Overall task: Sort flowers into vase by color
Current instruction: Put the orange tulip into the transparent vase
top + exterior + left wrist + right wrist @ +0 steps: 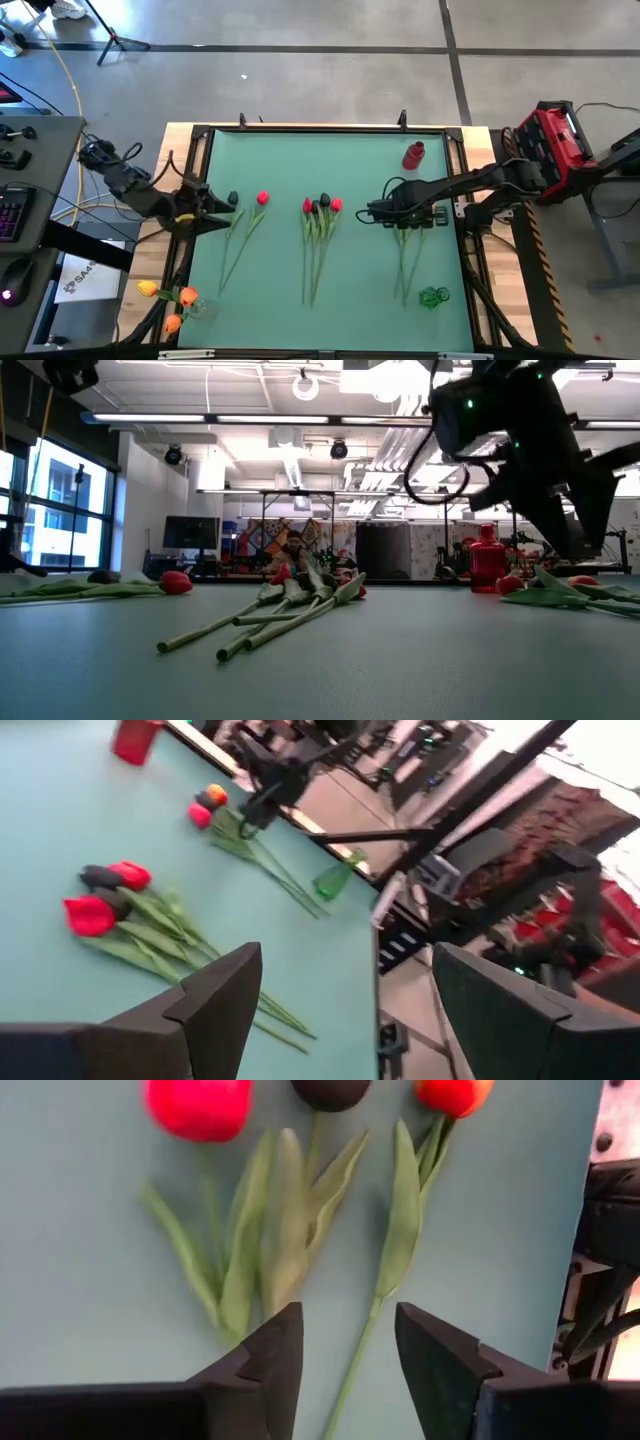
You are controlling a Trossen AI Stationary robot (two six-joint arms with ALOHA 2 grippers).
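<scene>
The right gripper [345,1355] is hovering spread over the flowers' [290,1210] stems on the worktop [350,160]. The left gripper [215,212] is waiting spread at the worktop's left edge.

No text, label or number can be read, except "SA" at the start of the lettering on the white box.

We can't see the heads of the three tulips under the right tool [385,211] from above: the arm covers them, only stems [405,262] show. Right wrist view cuts the red head [197,1104], dark head [330,1092] and orange head [453,1094] at the frame edge; the stem [352,1365] between the fingers [272,1352] runs out of frame. In the low view that tool's tip is in frame. Left wrist view is blurred; the green thing [334,880] at the bench [60,830] edge can still be identified there as a glass vessel. The orange tulips [166,294] at the bench corner are small but can be counted.
</scene>
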